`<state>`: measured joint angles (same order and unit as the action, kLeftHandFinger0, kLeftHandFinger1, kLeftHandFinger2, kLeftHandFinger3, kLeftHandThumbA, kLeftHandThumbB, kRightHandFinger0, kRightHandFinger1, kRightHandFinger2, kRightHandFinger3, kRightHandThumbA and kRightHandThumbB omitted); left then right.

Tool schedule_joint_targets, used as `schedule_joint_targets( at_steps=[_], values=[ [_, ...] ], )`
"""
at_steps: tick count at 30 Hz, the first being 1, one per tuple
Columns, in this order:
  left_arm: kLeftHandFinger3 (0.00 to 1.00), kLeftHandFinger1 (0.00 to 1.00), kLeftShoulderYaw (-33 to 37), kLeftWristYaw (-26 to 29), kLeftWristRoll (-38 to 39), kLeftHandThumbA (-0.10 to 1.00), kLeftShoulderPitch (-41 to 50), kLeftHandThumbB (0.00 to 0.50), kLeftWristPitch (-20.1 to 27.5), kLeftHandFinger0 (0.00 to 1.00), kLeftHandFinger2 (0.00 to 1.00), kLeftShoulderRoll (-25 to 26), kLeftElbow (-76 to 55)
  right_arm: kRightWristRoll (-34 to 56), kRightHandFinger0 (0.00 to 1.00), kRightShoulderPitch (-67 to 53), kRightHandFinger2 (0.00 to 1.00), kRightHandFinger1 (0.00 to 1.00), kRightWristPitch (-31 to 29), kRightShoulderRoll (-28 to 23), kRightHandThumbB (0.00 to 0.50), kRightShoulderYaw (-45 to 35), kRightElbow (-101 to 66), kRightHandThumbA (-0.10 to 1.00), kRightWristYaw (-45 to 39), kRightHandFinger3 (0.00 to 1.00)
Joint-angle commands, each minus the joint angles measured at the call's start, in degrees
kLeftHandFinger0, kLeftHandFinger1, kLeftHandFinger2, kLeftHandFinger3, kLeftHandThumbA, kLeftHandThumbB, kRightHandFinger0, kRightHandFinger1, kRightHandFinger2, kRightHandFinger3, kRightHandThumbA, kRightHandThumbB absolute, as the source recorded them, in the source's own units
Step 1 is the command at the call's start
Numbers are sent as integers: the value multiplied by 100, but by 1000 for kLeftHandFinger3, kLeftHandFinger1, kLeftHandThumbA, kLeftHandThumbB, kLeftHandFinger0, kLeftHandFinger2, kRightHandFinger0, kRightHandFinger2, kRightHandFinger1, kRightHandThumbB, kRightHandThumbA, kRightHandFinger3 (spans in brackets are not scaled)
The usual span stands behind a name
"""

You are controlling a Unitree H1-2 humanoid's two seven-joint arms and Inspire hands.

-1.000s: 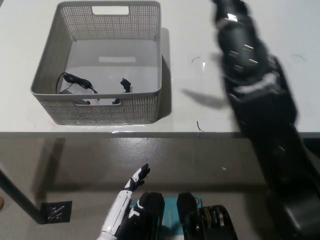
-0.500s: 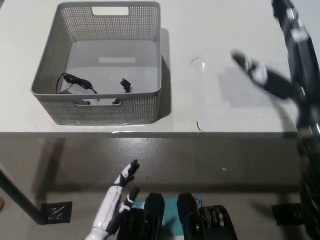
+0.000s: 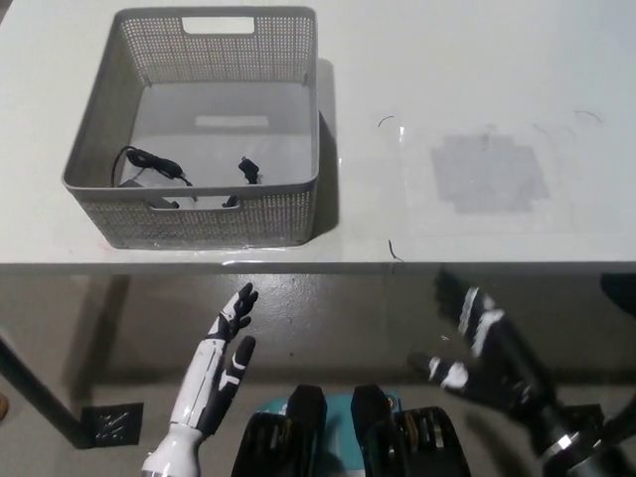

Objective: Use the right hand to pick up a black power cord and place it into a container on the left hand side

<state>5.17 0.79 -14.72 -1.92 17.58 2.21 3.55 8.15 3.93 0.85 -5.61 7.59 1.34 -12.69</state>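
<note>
The right hand has dropped in front of the table, fingers spread empty; black power cord lies in the basket.

No readable text, label, brand, number or sign on any surface in view

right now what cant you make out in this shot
Head view only:
- Black power cord: the basket's near wall hides its lower part, so its full length and plug are unclear.
- Right hand: motion-blurred; finger pose unreadable.
- Left hand, open in front of the table edge: forearm cut off by the bottom edge.
</note>
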Motion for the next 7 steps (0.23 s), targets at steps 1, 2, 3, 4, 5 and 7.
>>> schedule_joint_targets(
  at_steps=[1,2,3,4,5,7],
  values=[
    [1000,1000,-89,145,188,1000,-176,63,203,1000,1000,-70,-12,548,1000,-122,1000,1000,-812,401,305,-82,456,1000,-282,1000],
    [1000,1000,-98,153,196,1000,-185,63,233,1000,1000,-71,9,558,1000,-158,1000,1000,-996,475,326,-97,687,1000,-336,1000],
    [1000,1000,-104,149,208,1000,-188,81,203,1000,1000,-79,3,520,1000,-165,1000,1000,-1157,548,336,-127,904,1000,-310,1000],
    [1000,1000,-106,141,223,1000,-189,84,189,1000,1000,-84,-1,512,1000,-171,1000,1000,-1250,601,325,-152,1032,1000,-291,1000],
    [1000,1000,-104,139,226,1000,-197,81,211,1000,1000,-80,13,530,1000,-175,1000,1000,-1371,656,318,-182,1200,1000,-310,1000],
    [1000,1000,-114,130,217,1000,-262,81,186,1000,1000,-54,14,525,1000,-116,1000,1000,-1452,690,304,-204,1317,1000,-322,1000]
  ],
)
